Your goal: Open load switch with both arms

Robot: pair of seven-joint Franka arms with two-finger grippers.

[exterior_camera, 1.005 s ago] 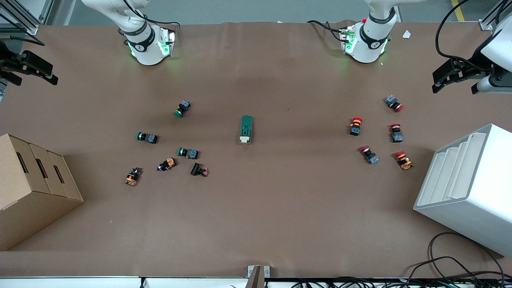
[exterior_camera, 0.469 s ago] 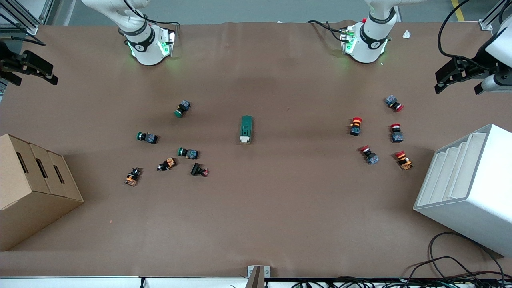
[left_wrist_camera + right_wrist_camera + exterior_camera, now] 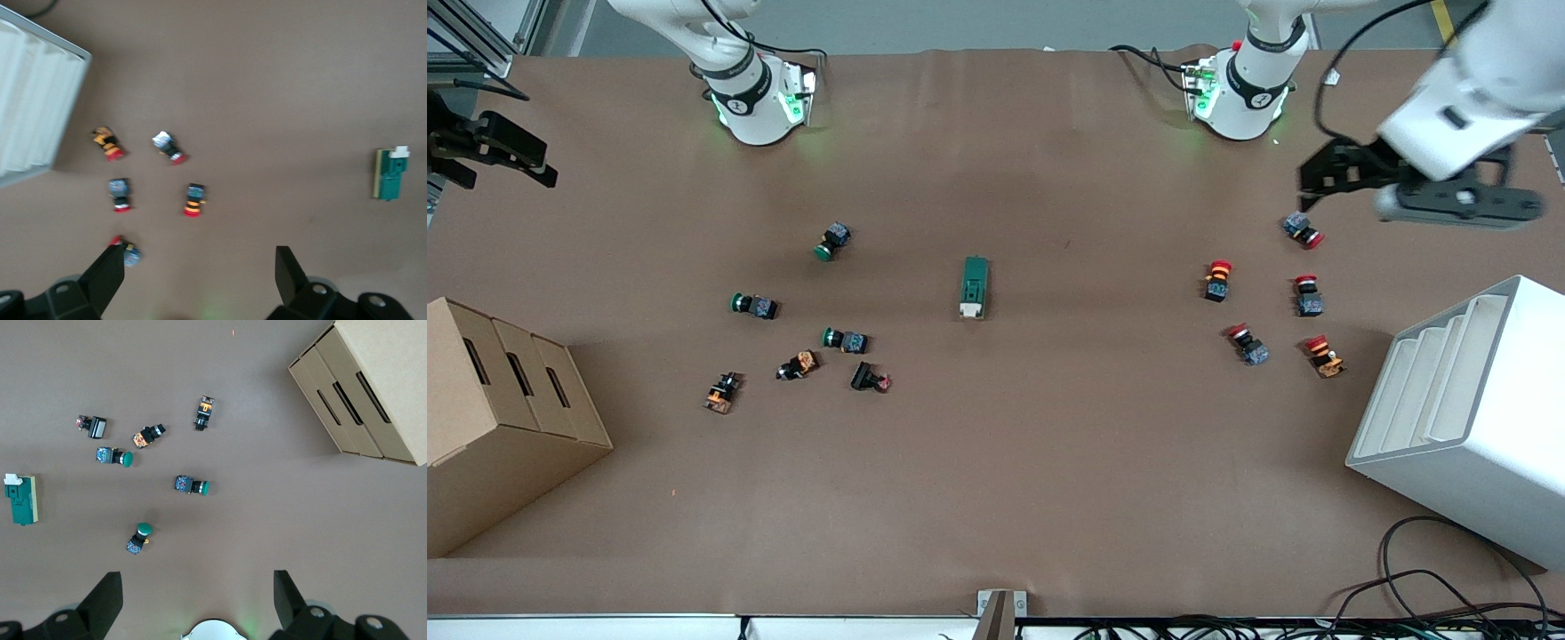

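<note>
The load switch [image 3: 975,287] is a small dark green block with a white lever end, lying flat mid-table; it also shows in the left wrist view [image 3: 390,173] and the right wrist view [image 3: 21,499]. My left gripper [image 3: 1307,191] hangs open over the red push-buttons at the left arm's end of the table, well apart from the switch, with nothing between its fingers [image 3: 200,257]. My right gripper [image 3: 543,166] waits open and empty over the table's edge at the right arm's end [image 3: 197,581].
Several red push-buttons [image 3: 1303,229] lie at the left arm's end and several green and orange ones [image 3: 845,340] toward the right arm's end. A cardboard box [image 3: 498,418] and a white slotted rack [image 3: 1467,418] stand at the table's two ends. Cables [image 3: 1432,596] trail by the rack.
The left arm has swung in from the table's edge toward the middle, and its gripper now hangs over the red push-buttons. The right arm and the load switch have not moved.
</note>
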